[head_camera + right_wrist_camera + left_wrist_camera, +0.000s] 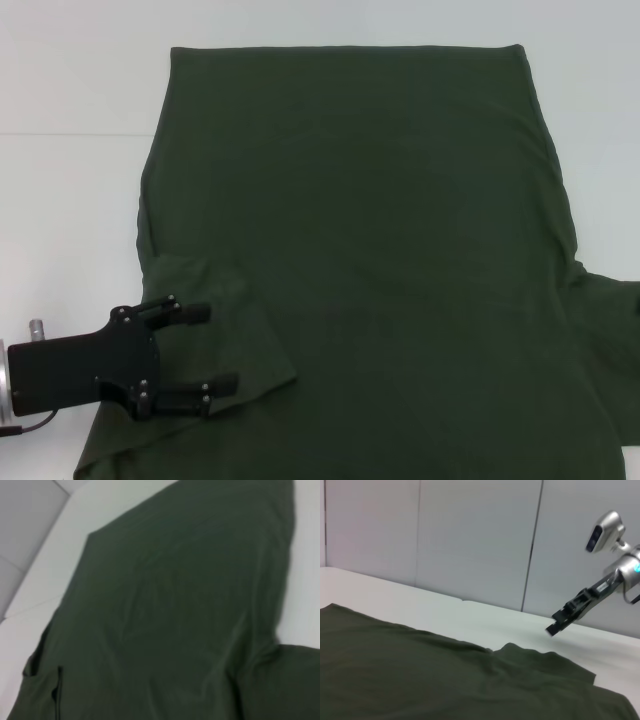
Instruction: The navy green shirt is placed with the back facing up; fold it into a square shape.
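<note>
Surface (pixel 70 90), white, smooth and matte, spreads beneath everything, with a faint seam running across it on the robot's left. Pale grey wall panels (pixel 470 535) with thin vertical joints stand behind it in the left wrist view.

The large dark olive-green cotton T-shirt (pixel 370 250) lies flat on the surface with its plain side up, covering most of the middle. The cloth looks soft and dull, with only shallow wrinkles. Its far hem forms a straight edge, the side seams widen toward the robot, and the near end runs out of the head view. The left short sleeve (pixel 225 325) is folded inward over the body, forming a slanted flap with a clean edge; the right sleeve (pixel 612 340) spreads outward at the picture's edge.

The black left gripper (pixel 205 347), on a boxy black mount with small screws, sits at the near left over the folded sleeve, its two rod-like fingers spread apart with nothing between them.

The right gripper (pixel 559 621) hangs in the air above the surface beyond the right sleeve, on a silver arm; its fingers stand wide open.
</note>
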